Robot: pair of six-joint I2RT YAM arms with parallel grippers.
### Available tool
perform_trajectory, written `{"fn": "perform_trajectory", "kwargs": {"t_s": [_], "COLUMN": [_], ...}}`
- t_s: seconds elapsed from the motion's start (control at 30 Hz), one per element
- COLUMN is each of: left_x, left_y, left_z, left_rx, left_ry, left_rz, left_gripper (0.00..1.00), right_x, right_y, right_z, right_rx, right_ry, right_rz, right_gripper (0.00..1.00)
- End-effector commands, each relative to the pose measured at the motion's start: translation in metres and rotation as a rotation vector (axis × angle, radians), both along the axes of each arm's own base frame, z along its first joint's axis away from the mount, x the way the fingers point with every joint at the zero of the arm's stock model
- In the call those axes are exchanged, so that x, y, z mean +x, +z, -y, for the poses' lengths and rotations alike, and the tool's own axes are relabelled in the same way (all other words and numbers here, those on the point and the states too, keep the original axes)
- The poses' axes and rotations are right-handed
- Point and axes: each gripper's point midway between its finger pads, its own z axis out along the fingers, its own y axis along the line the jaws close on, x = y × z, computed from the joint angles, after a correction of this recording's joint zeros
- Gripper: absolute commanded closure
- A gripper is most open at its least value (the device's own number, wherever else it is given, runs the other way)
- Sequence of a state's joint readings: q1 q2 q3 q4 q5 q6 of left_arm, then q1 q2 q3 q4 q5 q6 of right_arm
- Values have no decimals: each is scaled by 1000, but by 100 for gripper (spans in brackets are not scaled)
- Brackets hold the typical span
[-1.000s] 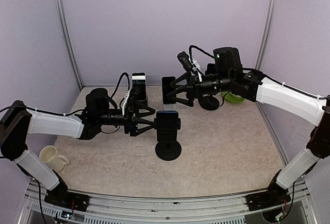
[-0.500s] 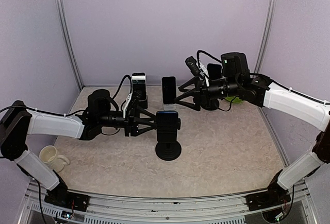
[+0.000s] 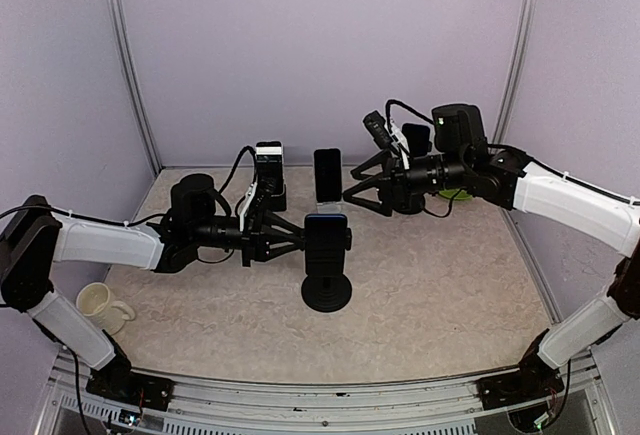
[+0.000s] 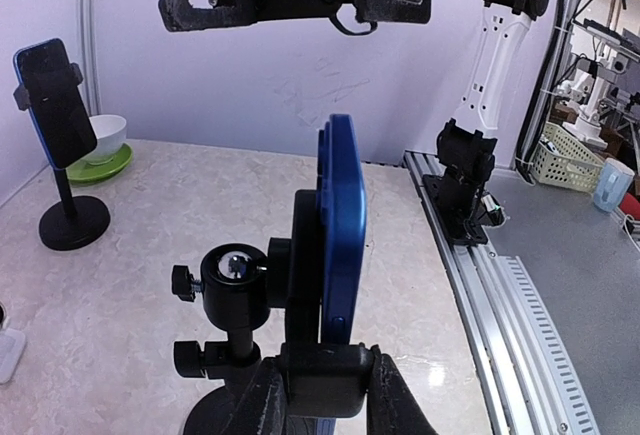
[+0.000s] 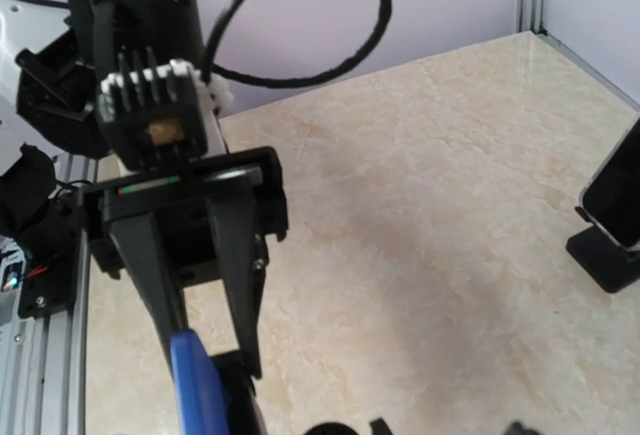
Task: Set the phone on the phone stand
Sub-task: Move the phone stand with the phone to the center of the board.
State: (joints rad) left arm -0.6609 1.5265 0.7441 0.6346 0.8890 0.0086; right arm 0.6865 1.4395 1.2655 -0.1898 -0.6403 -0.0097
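Observation:
The blue phone (image 3: 326, 231) sits upright in the clamp of the black phone stand (image 3: 326, 290) at the table's middle. In the left wrist view the blue phone (image 4: 343, 220) shows edge-on, held in the phone stand (image 4: 232, 295) with its ball joint. My left gripper (image 3: 300, 237) reaches in from the left. The left gripper (image 4: 320, 395) is shut on the black end block of the stand's clamp, a finger pressed on each side. My right gripper (image 3: 350, 185) hangs open at the back, holding nothing. Only the tips of the right gripper (image 5: 445, 427) show in the right wrist view.
A black phone (image 3: 327, 173) stands upright at the back, just left of the right gripper. Another phone on a stand (image 3: 268, 167) is at back left. A third stand (image 4: 55, 105) and a green-plated bowl (image 3: 455, 192) sit at back right. A mug (image 3: 100, 303) lies near left.
My left gripper has closed onto the stand's clamp. The right gripper has drawn back to the right, away from the black phone at the back, staying open.

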Motion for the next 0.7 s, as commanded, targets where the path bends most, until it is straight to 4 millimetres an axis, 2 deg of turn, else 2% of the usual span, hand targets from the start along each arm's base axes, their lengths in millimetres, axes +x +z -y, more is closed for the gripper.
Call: {"fn": "perform_trajectory", "kwargs": {"t_s": [0.0, 0.4, 0.67], "left_x": [0, 32, 49], "left_y": [16, 63, 80], "left_z": [-1, -20, -35], "left_rx": [-24, -89, -107], "left_ry": [6, 77, 123], "left_rz": [30, 121, 152], "left_gripper": [94, 100, 100], "right_x": [2, 8, 11], "right_y": [6, 1, 1], "right_z": [11, 16, 18], "right_rx": [11, 10, 10], "right_ry": [-30, -50, -62], "right_rz": [20, 9, 10], "right_gripper": [21, 21, 21]}}
